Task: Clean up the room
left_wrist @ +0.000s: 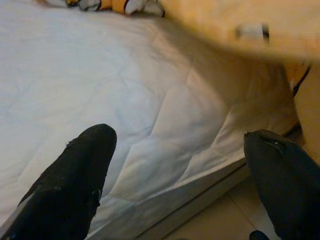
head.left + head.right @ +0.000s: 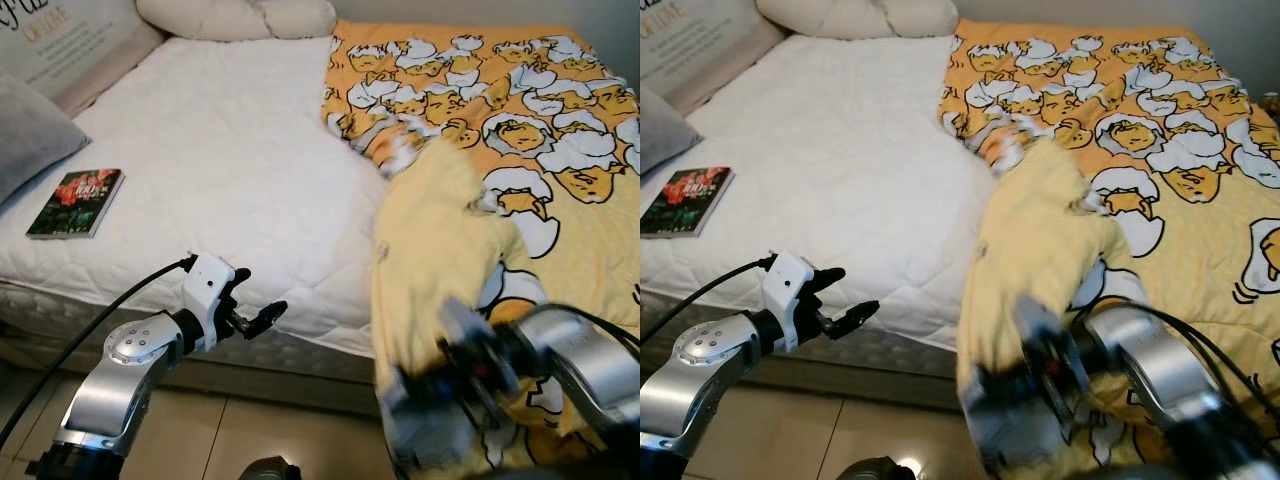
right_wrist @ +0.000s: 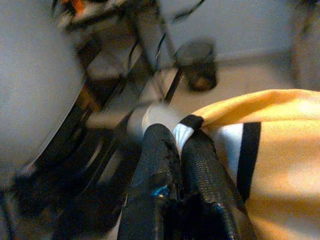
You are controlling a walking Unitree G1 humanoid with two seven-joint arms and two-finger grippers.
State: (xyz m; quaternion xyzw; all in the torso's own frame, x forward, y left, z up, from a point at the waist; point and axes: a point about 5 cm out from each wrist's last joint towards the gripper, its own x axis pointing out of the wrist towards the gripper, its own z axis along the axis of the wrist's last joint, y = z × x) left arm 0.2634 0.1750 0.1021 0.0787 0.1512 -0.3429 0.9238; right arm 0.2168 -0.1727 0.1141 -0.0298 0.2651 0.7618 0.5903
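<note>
Blanket (image 2: 520, 130), yellow with cartoon eggs, lies rumpled on the bed's (image 2: 230, 160) right side, one corner clamped in the right gripper (image 3: 187, 137) near the edge. Left gripper (image 2: 262, 318) hovers, fingers apart. Book (image 2: 76, 203) remains far left; tidying looks barely begun.

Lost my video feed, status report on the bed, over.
Right gripper shut on yellow blanket edge, lifting it. Left gripper open, at the mattress edge. Book lies on mattress.
</note>
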